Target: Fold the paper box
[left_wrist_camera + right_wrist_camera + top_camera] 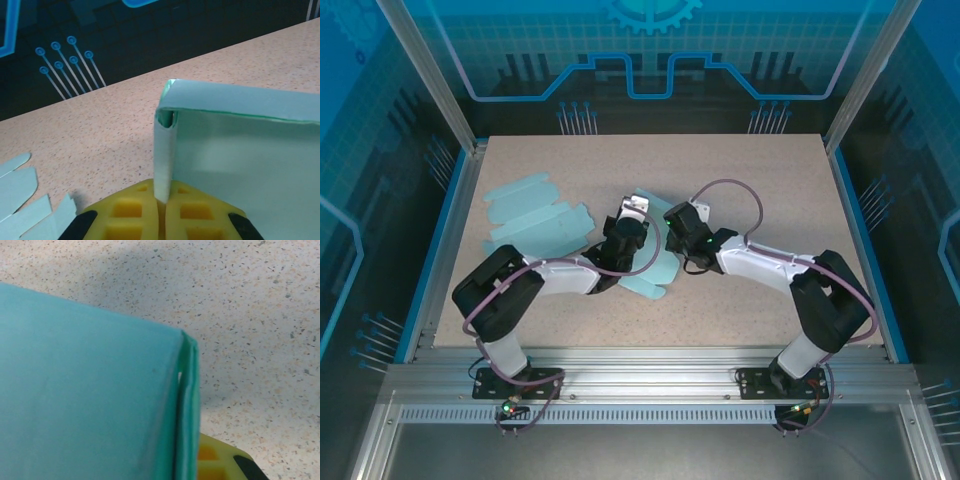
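The box [658,272] sits about mid-table [770,170], a bit toward the near edge, with both arms crowded in on it. From the top camera it's a pale teal sheet, partly hidden under the wrists, and one bit pokes out behind the left gripper [628,228].

From the left wrist view, the left gripper [161,199] has its yellow fingers [135,212] pinched right together on a narrow strip of the box [240,165]. That strip stands upright and meets another wall at a corner, and that wall runs off to the right. So there are two sides up, with the big flat panel lying below them. The table [100,125] shows speckled beige behind.

The right gripper [676,228] comes in from the other side, close to the left one. In its wrist view the box [85,390] is a big teal face right up against the lens, and its doubled-over edge runs down the middle. I can see one yellow finger [215,460] just right of that edge. The other one is hidden behind the card, so take this loosely, but it looks clamped tight on that folded edge. There's bare table [250,315] beyond.

A few flat blanks [535,215] lie overlapping on the left side of the table, just beside the box. Their rounded tabs [20,200] show in the left wrist view's bottom corner.
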`<state>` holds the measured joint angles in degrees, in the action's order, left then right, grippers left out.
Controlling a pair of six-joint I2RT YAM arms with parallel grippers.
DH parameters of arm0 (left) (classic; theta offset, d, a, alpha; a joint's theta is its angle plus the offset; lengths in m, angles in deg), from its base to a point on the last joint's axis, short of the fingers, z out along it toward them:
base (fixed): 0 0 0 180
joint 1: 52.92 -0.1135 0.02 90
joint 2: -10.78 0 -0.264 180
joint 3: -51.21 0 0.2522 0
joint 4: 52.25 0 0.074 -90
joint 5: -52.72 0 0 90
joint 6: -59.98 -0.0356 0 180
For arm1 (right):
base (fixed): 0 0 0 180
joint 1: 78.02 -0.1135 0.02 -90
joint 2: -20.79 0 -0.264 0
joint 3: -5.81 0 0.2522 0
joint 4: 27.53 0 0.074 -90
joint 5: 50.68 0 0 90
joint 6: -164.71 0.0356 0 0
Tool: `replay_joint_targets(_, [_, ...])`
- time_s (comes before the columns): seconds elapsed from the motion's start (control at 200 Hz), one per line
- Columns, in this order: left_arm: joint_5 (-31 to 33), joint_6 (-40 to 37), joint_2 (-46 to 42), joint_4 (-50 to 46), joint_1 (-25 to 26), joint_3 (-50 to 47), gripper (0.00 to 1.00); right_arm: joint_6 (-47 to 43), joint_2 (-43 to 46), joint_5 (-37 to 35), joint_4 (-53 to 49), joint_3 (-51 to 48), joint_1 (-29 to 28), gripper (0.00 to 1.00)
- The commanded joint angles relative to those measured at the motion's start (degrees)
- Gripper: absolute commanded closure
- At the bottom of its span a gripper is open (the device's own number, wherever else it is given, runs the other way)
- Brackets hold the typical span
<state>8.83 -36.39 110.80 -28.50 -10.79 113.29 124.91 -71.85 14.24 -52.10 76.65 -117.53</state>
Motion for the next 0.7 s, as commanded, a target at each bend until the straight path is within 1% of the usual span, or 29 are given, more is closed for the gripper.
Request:
replay_joint_targets(0.0, [6.1, 3.6, 1.0, 3.5, 0.2, 3.5, 0.93, -1.3, -1.5, 6.3, 1.0, 2.1, -3.9, 1.00])
replay_joint_targets(0.1, [8.9, 3.5, 1.5, 2.9, 0.0, 4.2, 0.92, -1.1, -2.0, 6.9, 1.7, 2.3, -4.2, 1.00])
replay_joint_targets(0.185, [9.6, 4.4, 1.8, 1.3, -0.5, 4.8, 0.89, -0.7, -2.3, 7.1, 2.4, 2.5, -4.2, 1.00])
replay_joint_targets(0.23, [9.2, 6.6, 1.4, -0.6, -1.3, 4.9, 0.88, -0.7, -2.3, 7.1, 2.7, 2.5, -4.3, 1.00])
replay_joint_targets(0.305, [6.5, 10.5, 0.4, -2.6, -2.6, 4.2, 0.87, -0.5, -2.6, 7.1, 2.6, 3.1, -4.3, 1.00])
replay_joint_targets(0.335, [4.7, 11.8, -0.1, -2.7, -3.1, 3.5, 0.87, -0.5, -2.8, 7.0, 2.3, 3.2, -4.3, 1.00])
replay_joint_targets(0.41, [-3.0, 12.6, -1.4, -0.3, -4.0, 1.0, 0.85, -0.4, -3.2, 6.8, 1.5, 3.9, -4.2, 1.00])
replay_joint_targets(0.465, [-8.4, 11.3, -2.2, 2.5, -4.0, -0.7, 0.79, -0.1, -3.6, 6.3, 0.4, 4.6, -4.3, 1.00])
replay_joint_targets(0.525, [-13.4, 10.5, -3.1, 2.9, -4.0, -1.7, 0.75, 0.1, -4.0, 5.7, -1.0, 5.4, -4.3, 1.00])
replay_joint_targets(0.605, [-18.3, 9.9, -4.2, 2.3, -3.9, -2.8, 0.72, 0.1, -4.3, 5.4, -2.1, 6.2, -4.2, 1.00])
replay_joint_targets(0.675, [-21.1, 10.0, -5.4, 2.9, -4.0, -4.5, 0.72, -0.1, -4.5, 5.3, -2.6, 6.6, -4.2, 1.00])
replay_joint_targets(0.695, [-21.6, 10.1, -5.8, 3.1, -4.0, -5.1, 0.70, 0.0, -4.5, 5.3, -2.6, 6.7, -4.2, 1.00])
